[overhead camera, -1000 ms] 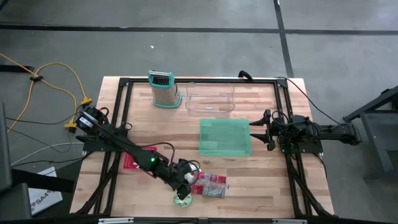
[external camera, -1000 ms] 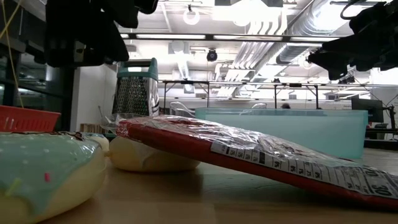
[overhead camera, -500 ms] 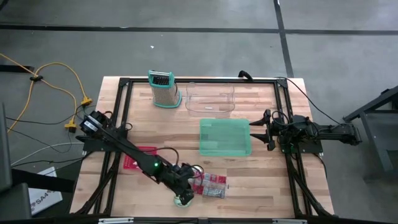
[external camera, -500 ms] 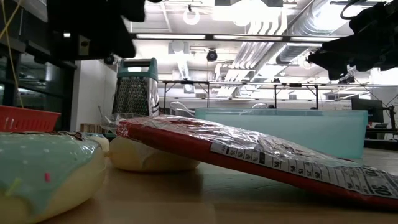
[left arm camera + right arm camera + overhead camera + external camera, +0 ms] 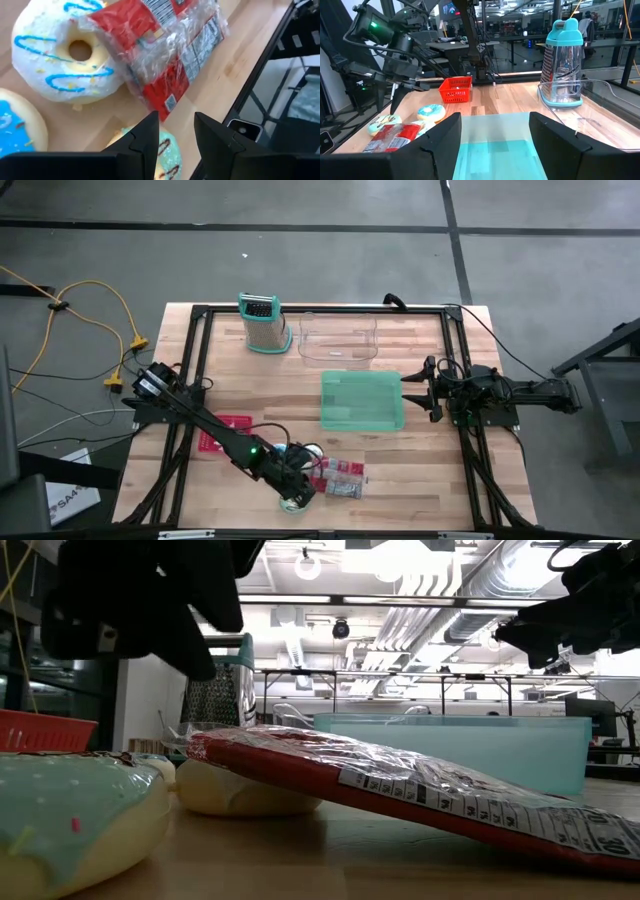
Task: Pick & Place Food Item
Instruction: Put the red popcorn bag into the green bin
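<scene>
Three doughnuts lie near the table's front edge. One is mint-iced (image 5: 167, 156) (image 5: 70, 820), one is white with blue stripes (image 5: 70, 55), and a blue one (image 5: 15, 131) lies beside them. A red snack packet in clear wrap (image 5: 165, 50) (image 5: 340, 478) leans with one end on the white doughnut (image 5: 250, 795). My left gripper (image 5: 175, 135) (image 5: 296, 485) slants down over the mint doughnut, open, with nothing between its fingers. My right gripper (image 5: 495, 137) (image 5: 418, 388) waits open at the table's right side.
A teal tray (image 5: 362, 400) stands mid-table, with a clear container (image 5: 338, 338) and a grater (image 5: 262, 323) behind it. A red basket (image 5: 222, 432) sits to the left, partly under my left arm. The table's black frame rail (image 5: 260, 75) runs close past the packet.
My left gripper has moved toward the table's near edge and a little down, over the mint doughnut, and has rolled at the wrist. Its fingers have stayed the same distance apart. The food items have not moved.
</scene>
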You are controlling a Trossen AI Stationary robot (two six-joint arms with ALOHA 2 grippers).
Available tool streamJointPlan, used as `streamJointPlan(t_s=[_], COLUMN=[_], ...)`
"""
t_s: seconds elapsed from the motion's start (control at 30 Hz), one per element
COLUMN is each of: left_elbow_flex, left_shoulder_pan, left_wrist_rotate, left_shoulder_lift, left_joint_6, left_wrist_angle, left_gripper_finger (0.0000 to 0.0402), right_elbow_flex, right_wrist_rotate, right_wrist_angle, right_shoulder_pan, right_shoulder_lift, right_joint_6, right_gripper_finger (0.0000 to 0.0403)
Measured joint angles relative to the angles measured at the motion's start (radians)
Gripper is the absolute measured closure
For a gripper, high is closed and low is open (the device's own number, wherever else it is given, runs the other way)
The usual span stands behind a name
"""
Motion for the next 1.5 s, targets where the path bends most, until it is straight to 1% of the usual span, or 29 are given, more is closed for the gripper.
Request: streamJointPlan(t_s=[0.37,0.57,0.73,0.87,0.93,1.07,1.17,1.5], left_elbow_flex=[0.0,0.0,0.0,-0.001,-0.001,-0.001,-0.001,-0.01], left_shoulder_pan=[0.0,0.0,0.0,-0.004,-0.013,-0.043,-0.064,-0.081], left_wrist_rotate=[0.001,-0.009,-0.013,-0.034,-0.069,-0.144,-0.182,-0.192], left_shoulder_lift=[0.0,0.0,0.0,-0.001,0.0,-0.001,-0.001,0.03], left_joint_6=[-0.079,-0.009,-0.005,-0.05,-0.079,-0.187,-0.233,-0.248], left_wrist_angle=[-0.048,-0.048,-0.052,-0.051,-0.041,-0.024,-0.025,-0.017], left_gripper_finger=[0.0283,0.0283,0.0283,0.0283,0.0283,0.0283,0.0283,0.0283], right_elbow_flex=[0.0,0.0,0.0,0.0,0.0,0.0,0.0,0.0], right_wrist_rotate=[0.0,0.0,0.0,0.0,0.0,0.0,0.0,0.0], right_wrist_angle=[0.0,0.0,0.0,0.0,0.0,0.0,0.0,-0.001], right_shoulder_pan=[0.0,0.0,0.0,0.0,0.0,0.0,0.0,0.0], right_shoulder_lift=[0.0,0.0,0.0,0.0,0.0,0.0,0.0,0.0], right_joint_6=[0.0,0.0,0.0,0.0,0.0,0.0,0.0,0.0], right_gripper_finger=[0.018,0.018,0.018,0.018,0.018,0.018,0.018,0.018])
